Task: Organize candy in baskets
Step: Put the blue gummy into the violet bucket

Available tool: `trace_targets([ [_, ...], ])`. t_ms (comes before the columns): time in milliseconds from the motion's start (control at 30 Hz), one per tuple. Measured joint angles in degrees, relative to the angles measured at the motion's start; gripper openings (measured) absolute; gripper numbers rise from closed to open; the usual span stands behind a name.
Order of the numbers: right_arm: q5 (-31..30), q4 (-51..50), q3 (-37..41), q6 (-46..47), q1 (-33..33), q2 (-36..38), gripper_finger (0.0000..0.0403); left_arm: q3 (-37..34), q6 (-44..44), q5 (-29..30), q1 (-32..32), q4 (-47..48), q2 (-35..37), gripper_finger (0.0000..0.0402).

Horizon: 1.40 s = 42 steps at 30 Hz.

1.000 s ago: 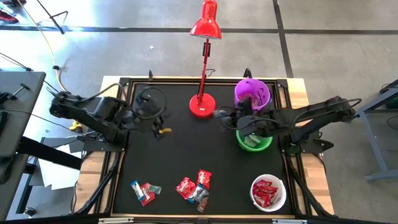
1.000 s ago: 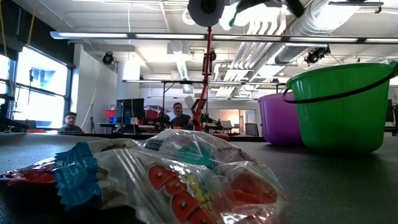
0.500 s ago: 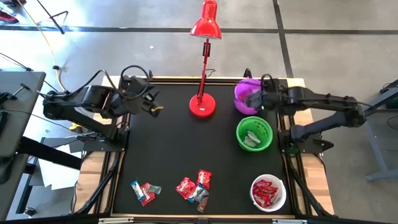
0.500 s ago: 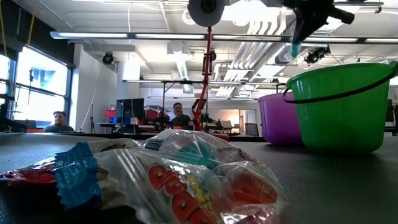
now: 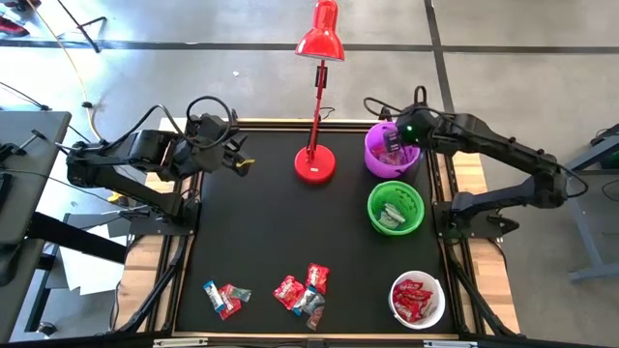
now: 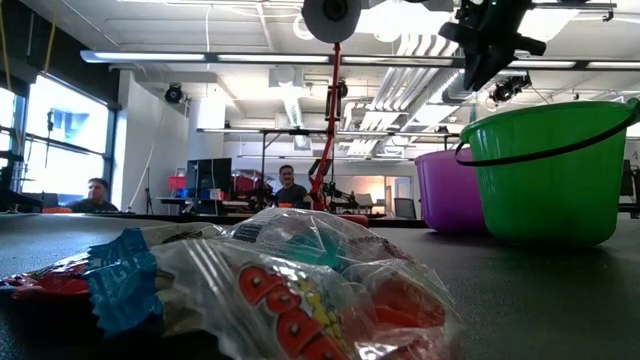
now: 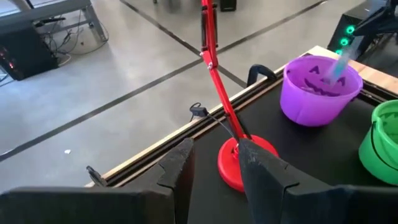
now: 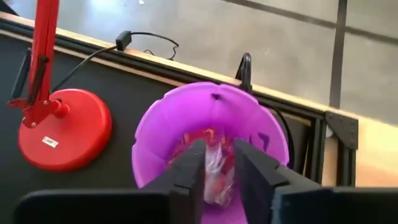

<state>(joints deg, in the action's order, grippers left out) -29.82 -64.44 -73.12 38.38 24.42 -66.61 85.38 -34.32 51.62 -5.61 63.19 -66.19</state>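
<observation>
The right gripper hangs over the purple basket at the desk's far right corner, fingers slightly parted around a sweet. The green basket and white basket hold candy. Loose candy waits along the near edge; the left gripper, empty and parted, idles far left.

Three small round plastic baskets stand on the black table: one purple basket, one green basket and one white basket. One red metal desk lamp stands there too. Roughly six loose wrapped candies lie in two clusters. Two people show beyond.
</observation>
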Motion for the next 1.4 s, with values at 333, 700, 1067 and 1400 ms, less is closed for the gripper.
trace_targets([
  [333,15.1,2.4,0.0,0.1,1.2,0.0,0.0137,0.0,0.1,-15.2,0.0,0.9,0.0,0.0113],
  [700,32.4,16.0,0.0,5.2,-12.0,0.0,0.0138,-7.9,3.4,-58.8,-5.9,10.9,0.1,0.0113],
  [1067,24.0,24.4,0.0,20.0,-32.3,-6.1,0.0138,-23.4,-5.0,-63.5,-22.2,3.3,-0.1,0.0113],
  [1400,23.6,29.1,0.0,33.7,-43.0,-15.3,0.0138,-33.2,-12.8,-62.9,-32.1,-21.8,-3.6,0.0113],
])
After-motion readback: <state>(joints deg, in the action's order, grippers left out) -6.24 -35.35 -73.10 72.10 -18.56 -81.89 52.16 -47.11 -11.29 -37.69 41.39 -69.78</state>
